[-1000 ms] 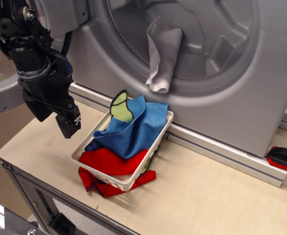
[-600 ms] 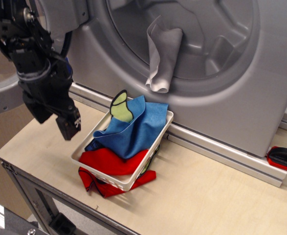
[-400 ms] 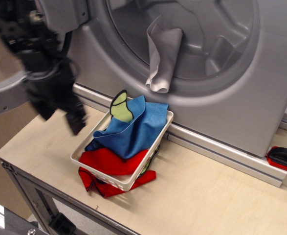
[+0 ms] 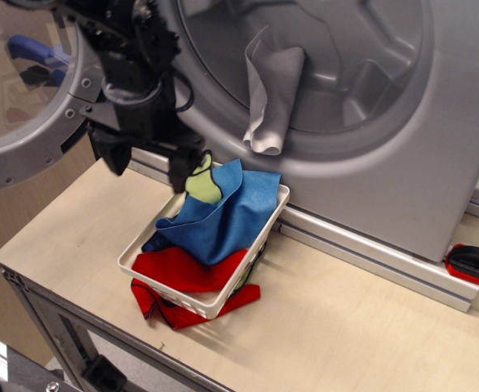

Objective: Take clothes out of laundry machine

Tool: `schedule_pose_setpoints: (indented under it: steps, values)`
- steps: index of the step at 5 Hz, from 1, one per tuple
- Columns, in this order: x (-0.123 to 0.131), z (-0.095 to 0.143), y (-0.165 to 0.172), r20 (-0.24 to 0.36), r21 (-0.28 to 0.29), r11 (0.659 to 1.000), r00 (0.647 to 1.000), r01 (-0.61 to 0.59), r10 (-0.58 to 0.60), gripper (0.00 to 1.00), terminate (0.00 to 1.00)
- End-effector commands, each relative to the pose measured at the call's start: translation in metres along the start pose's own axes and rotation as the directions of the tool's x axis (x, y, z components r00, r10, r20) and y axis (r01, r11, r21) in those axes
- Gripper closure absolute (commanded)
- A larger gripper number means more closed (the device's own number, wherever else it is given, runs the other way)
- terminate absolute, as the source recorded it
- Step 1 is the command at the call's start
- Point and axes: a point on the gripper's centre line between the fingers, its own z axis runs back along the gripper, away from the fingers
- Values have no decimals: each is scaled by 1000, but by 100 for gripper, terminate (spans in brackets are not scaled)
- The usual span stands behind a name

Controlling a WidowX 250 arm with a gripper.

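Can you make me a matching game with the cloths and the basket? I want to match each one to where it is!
Things:
1. grey cloth
2. blue cloth
3. red cloth
4. basket

Places:
A. on the wooden table, in front of the washer
B. lowest in the basket, inside its front edge
C. hanging out of the round drum opening
D. on top of the pile in the basket

Pairs: 1-C, 2-D, 3-B, 4-A

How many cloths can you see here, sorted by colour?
Grey cloth, hanging from the washer opening: 1
Blue cloth, in the white basket: 1
Red cloth, in and under the basket: 2
Green piece, in the basket: 1
Total: 5
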Motion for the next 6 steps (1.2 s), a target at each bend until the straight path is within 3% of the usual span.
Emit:
schedule_pose_setpoints:
  steps: [1, 2, 4, 6]
  values:
    - [39, 37, -30, 251, 81, 997, 967, 15, -35, 0, 0]
    - [57, 41, -39, 347, 64, 996, 935, 56, -75, 0, 0]
    - [96, 46, -48, 462, -7, 994, 882, 108, -93, 0, 0]
    - [125, 21, -53, 459, -30, 991, 883, 130, -102, 0, 0]
